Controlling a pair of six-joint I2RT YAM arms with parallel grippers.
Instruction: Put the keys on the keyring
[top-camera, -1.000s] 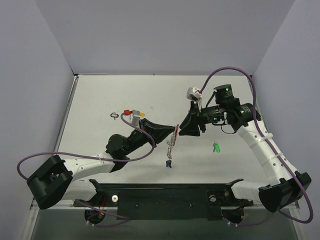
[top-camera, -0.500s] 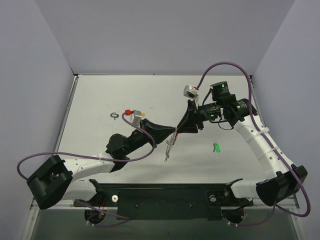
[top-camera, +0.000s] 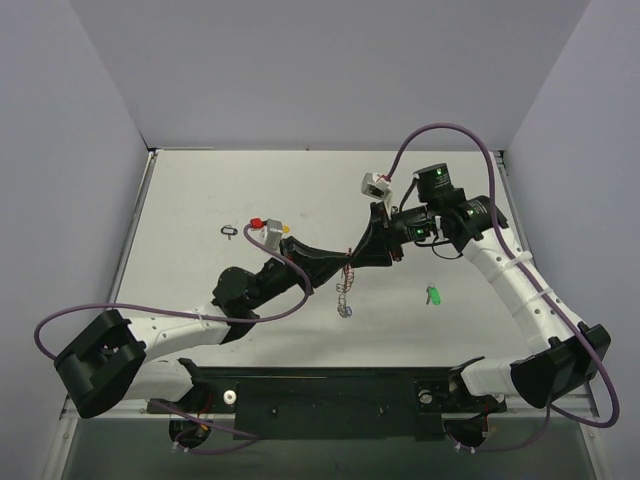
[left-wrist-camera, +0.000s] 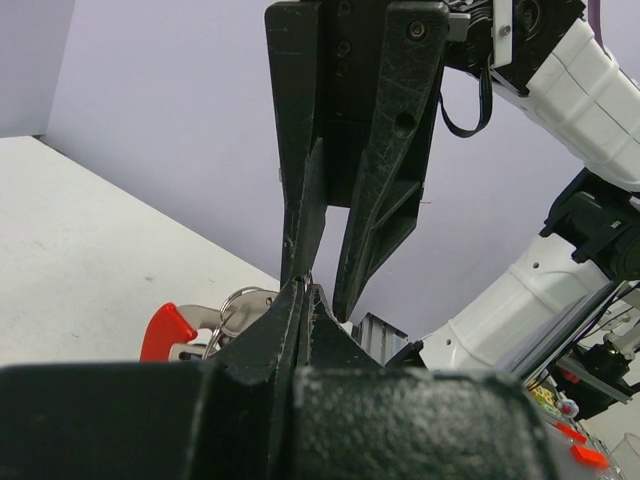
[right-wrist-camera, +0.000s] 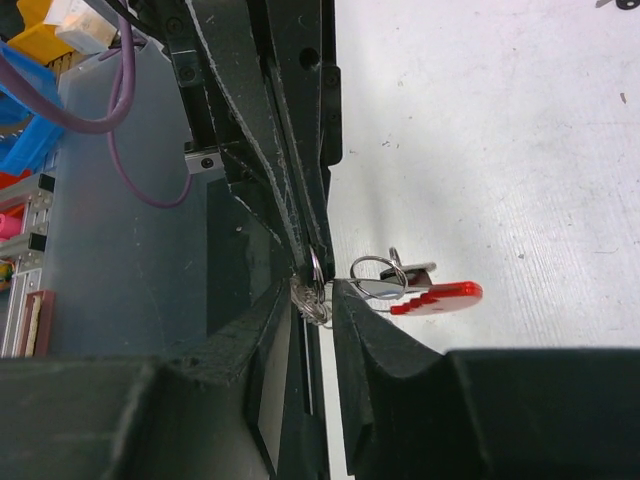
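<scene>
My left gripper (top-camera: 343, 264) is shut on the top of the keyring (top-camera: 345, 288), a silver coil that hangs below it with a blue-headed key (top-camera: 345, 312) at its lower end. In the left wrist view my left gripper (left-wrist-camera: 303, 292) pinches the ring, with the red piece (left-wrist-camera: 165, 331) to its left. My right gripper (top-camera: 359, 256) meets it from the right. Its fingers (left-wrist-camera: 385, 190) straddle the same spot. In the right wrist view the silver coil (right-wrist-camera: 312, 296) sits in the narrow gap of my right gripper (right-wrist-camera: 315, 302), and the red piece (right-wrist-camera: 440, 297) sticks out to the right. A green key (top-camera: 434, 295) lies on the table.
A small black key (top-camera: 229, 230) lies on the white table (top-camera: 200, 190) at the far left. Purple cables arc over both arms. Grey walls close in the table's back and sides.
My right gripper has moved left up against the left gripper, and its jaws have narrowed. The hanging keyring has swung and lifted a little. The left gripper has stayed shut.
</scene>
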